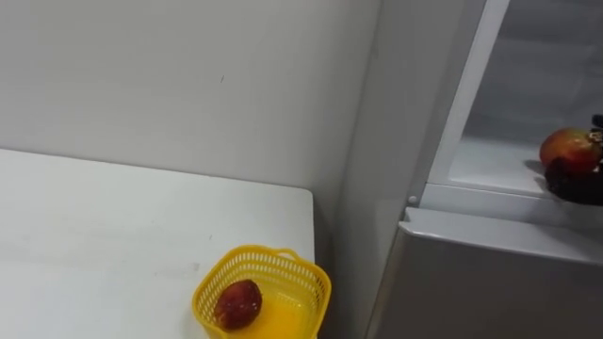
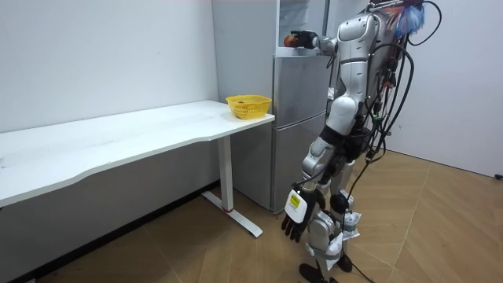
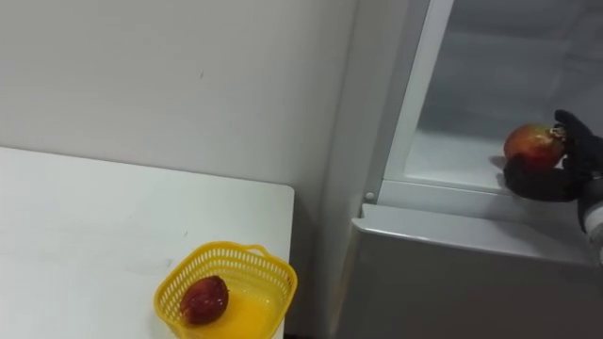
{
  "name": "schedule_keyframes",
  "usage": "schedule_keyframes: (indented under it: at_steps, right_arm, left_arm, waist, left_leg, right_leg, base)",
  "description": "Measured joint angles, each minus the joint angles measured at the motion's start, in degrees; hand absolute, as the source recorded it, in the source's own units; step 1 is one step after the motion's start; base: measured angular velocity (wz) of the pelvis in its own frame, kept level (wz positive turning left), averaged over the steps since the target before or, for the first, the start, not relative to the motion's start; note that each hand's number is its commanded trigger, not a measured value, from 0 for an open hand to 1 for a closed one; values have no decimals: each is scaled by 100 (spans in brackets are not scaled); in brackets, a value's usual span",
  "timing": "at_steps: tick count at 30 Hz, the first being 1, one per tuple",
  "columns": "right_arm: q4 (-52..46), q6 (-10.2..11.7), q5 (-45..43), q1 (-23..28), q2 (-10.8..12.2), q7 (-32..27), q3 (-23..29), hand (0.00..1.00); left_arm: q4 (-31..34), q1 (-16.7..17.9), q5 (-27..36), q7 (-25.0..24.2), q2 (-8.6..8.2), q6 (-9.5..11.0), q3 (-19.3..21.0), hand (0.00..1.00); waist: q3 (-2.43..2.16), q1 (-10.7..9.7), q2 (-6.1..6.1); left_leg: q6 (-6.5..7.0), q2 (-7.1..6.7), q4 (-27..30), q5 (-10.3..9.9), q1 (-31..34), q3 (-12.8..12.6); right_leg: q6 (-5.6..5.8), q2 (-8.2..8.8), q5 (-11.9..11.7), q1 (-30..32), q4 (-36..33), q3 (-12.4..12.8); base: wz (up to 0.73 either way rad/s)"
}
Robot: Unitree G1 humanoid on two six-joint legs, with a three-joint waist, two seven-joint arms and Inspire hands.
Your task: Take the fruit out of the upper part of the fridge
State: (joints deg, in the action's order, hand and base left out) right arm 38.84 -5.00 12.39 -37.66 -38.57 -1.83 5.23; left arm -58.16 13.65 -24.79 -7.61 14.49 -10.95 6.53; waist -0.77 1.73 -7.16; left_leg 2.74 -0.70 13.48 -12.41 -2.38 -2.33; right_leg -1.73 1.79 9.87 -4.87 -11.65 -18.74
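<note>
The fridge (image 3: 452, 273) has its upper part open, so the right hand (image 3: 558, 179) can reach in. Down and left of that hand, the worktop (image 3: 94, 217) holds a yellow basket (image 3: 179, 285) with one dark red fruit (image 3: 204, 299), likely waiting for more. The arm stretches forward, the hand curled round a red fruit (image 3: 530, 144) at the shelf's front. The left hand (image 2: 299, 216) hangs loose.

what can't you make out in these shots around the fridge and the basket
1. Upper fridge shelf: the eye views' top and right edges cut it off, so anything else stored there is unknown.
2. Red fruit: the right hand curls round it and hides its underside; its kind is unclear.
3. Yellow basket: the lower edge cuts off its near side; the dark red fruit inside is too small to identify.
</note>
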Motion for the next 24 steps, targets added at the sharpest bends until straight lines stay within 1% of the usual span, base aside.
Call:
schedule_keyframes:
  at_steps: [1, 3, 9, 14, 15, 16, 17, 21, 24]
  right_arm:
    - [7, -4, 3, 0, -7, 17, 0, 100]
    - [47, -5, 29, 0, -7, 127, -2, 100]
    - [48, 8, 33, -1, -110, 117, 2, 100]
    - [49, 22, 32, -55, -152, 55, 12, 100]
    - [49, 23, 33, -62, -152, 63, 7, 94]
    - [49, 24, 33, -62, -152, 63, 7, 83]
    - [49, 22, 33, -63, -152, 69, 5, 0]
    - [55, 12, 31, -62, -152, 104, -9, 0]
    - [70, 12, 31, -62, -152, 152, -9, 0]
  left_arm:
    - [0, 0, 40, 3, 1, 0, 0, 0]
    - [0, -13, 52, 5, 1, -3, 0, 0]
    - [0, -20, 56, 49, 1, -17, -2, 0]
    - [0, -32, 57, 82, 1, -28, -2, 0]
    - [0, -31, 57, 88, 2, -33, -3, 0]
    - [-1, -30, 58, 88, 1, -34, -4, 0]
    - [-1, -30, 58, 88, 1, -34, -5, 0]
    - [-1, -33, 58, 97, 2, -35, -3, 0]
    - [0, -39, 58, 97, 2, -36, -3, 0]
  waist:
    - [0, -1, 1]
    - [0, -2, 0]
    - [-3, 5, -9]
    - [1, 23, -13]
    - [5, 24, -20]
    - [7, 25, -23]
    - [9, 27, -33]
    - [32, 26, -72]
    - [35, 15, -83]
  left_leg:
    - [0, 0, 0, 0, -3, -4]
    - [1, 0, -1, 0, -10, -19]
    - [2, 0, -2, 1, -21, -26]
    - [2, 1, -12, 1, -23, -25]
    - [2, 2, -16, 1, -23, -24]
    - [2, 2, -18, 1, -23, -24]
    - [2, 2, -27, 1, -26, -24]
    - [2, 2, -38, 1, -28, -25]
    - [3, 2, -40, 0, -27, -29]
  right_leg:
    - [0, 1, 0, -1, -1, 2]
    - [0, 4, 0, -1, -6, 8]
    - [0, 4, 0, -8, -6, 9]
    - [0, 3, 0, -8, -2, 6]
    - [0, 1, 0, -8, 1, 5]
    - [0, 0, 0, -8, 1, 4]
    - [0, 0, 0, -8, 3, 4]
    - [0, 0, 0, -4, 6, 5]
    - [0, 1, 0, -1, 6, 6]
  base:
    - [-3]
    - [-2]
    - [0]
    - [0]
    - [0]
    - [0]
    - [0]
    - [0]
    - [0]
